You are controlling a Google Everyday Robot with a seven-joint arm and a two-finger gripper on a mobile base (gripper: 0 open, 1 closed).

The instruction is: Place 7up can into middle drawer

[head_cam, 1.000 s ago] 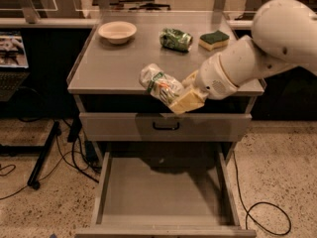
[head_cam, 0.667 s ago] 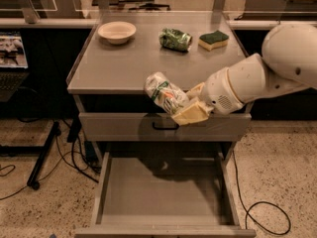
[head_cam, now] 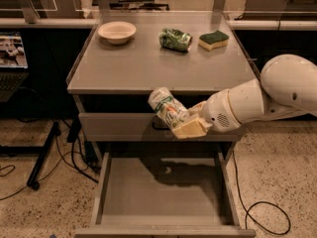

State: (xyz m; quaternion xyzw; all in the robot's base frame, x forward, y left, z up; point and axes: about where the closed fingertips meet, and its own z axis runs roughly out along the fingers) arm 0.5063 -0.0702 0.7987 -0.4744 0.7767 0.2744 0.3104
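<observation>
The 7up can (head_cam: 166, 108) is whitish-silver with green and red markings. It is tilted and held in the air in front of the closed upper drawer front. My gripper (head_cam: 187, 123) is shut on the 7up can, with a tan finger (head_cam: 189, 129) under it, and my white arm reaches in from the right. The middle drawer (head_cam: 163, 192) is pulled open below, a wide shallow grey drawer with a flat bare floor. The can hangs above the drawer's back part.
On the grey table top (head_cam: 148, 68) stand a white bowl (head_cam: 117, 32), a dark green can lying on its side (head_cam: 175, 38) and a green-yellow sponge (head_cam: 214, 39). Cables (head_cam: 257, 207) lie on the speckled floor beside the cabinet.
My arm has moved down and forward with the 7up can, from the table's front edge to in front of the upper drawer face.
</observation>
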